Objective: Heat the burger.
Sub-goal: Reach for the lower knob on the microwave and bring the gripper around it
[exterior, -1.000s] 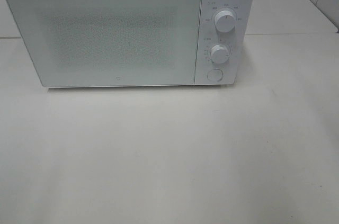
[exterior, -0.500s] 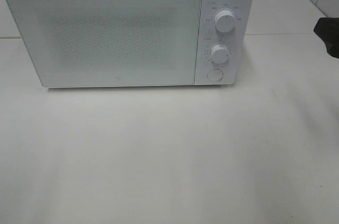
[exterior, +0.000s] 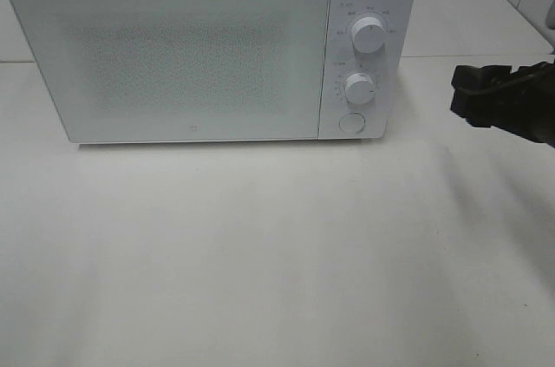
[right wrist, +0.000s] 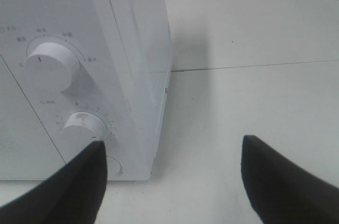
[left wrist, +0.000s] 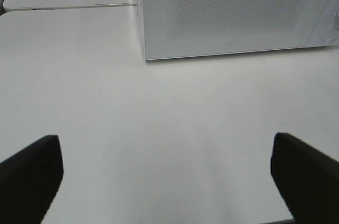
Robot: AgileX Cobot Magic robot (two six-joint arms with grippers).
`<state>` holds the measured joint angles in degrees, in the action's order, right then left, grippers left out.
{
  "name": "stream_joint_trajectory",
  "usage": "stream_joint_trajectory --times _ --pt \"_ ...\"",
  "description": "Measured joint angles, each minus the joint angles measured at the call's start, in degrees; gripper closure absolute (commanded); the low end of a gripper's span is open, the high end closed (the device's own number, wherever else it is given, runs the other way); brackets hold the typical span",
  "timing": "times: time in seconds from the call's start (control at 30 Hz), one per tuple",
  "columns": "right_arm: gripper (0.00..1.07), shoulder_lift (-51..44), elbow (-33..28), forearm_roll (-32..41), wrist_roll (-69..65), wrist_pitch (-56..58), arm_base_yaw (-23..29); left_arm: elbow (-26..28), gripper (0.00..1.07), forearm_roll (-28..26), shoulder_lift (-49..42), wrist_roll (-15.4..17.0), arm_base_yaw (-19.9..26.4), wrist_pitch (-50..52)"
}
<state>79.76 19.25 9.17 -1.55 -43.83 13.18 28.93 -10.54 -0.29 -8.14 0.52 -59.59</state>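
R gripper point(exterior: 464, 94) sits at right side of scene, black, tips pointing left, approx level. R arm point(exterior: 531, 111) runs off the right edge behind it. Wrist view: jaws spread wide, R fingers point(right wrist: 74, 192) dark & tapered, nothing btwn them. L gripper point(left wrist: 167, 181) shows in own wrist view only: jaws fully apart, L fingers point(left wrist: 29, 181) wide-set, nothing held.

surface: white table point(exterior: 260, 254) | on it: white microwave point(exterior: 173, 55), door shut
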Motion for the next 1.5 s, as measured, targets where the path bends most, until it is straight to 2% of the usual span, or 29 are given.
stream_joint_trajectory --times 0.03,0.07,0.13,0.2,0.23,0.27,0.3,0.37,0.43,0.47,0.53,0.7,0.9,1.5 --pt "0.38 1.7 0.0 4.0 4.0 -1.7 2.7 0.0 0.06 0.0 0.0 0.0 0.0 0.0" --pt "0.38 1.7 0.0 4.0 4.0 -1.7 2.7 0.0 0.06 0.0 0.0 0.0 0.0 0.0" --pt "0.38 4.1 0.0 9.4 8.4 -5.7 7.2 0.0 0.06 0.0 0.0 0.0 0.0 0.0" --pt "0.38 4.8 0.0 11.3 9.5 -7.0 8.4 0.0 0.06 0.0 0.0 0.0 0.0 0.0" --pt "0.38 6.7 0.0 15.0 12.0 -10.4 11.5 0.0 0.06 0.0 0.0 0.0 0.0 0.0" --pt "0.38 6.7 0.0 15.0 12.0 -10.4 11.5 0.0 0.06 0.0 0.0 0.0 0.0 0.0" --pt "0.38 8.8 0.0 18.4 14.2 -13.8 14.4 0.0 0.06 0.0 0.0 0.0 0.0 0.0" --pt "0.38 9.6 0.0 20.0 15.1 -15.9 16.1 0.0 0.06 0.0 0.0 0.0 0.0 0.0" --pt "0.38 12.9 0.1 25.0 16.8 -22.1 20.6 0.0 0.06 0.0 0.0 0.0 0.0 0.0" --pt "0.38 12.9 0.1 25.0 16.8 -22.1 20.6 0.0 0.06 0.0 0.0 0.0 0.0 0.0" --pt "0.38 16.3 0.1 29.9 17.2 -24.6 24.4 0.0 0.06 0.0 0.0 0.0 0.0 0.0" --pt "0.38 21.1 1.3 35.2 17.8 -24.9 28.9 0.0 0.06 0.0 0.0 0.0 0.0 0.0" --pt "0.38 24.8 5.3 37.5 17.9 -25.2 30.5 0.0 0.06 0.0 0.0 0.0 0.0 0.0" --pt "0.38 32.3 15.3 37.8 17.7 -25.3 30.2 0.0 0.06 0.0 0.0 0.0 0.0 0.0"
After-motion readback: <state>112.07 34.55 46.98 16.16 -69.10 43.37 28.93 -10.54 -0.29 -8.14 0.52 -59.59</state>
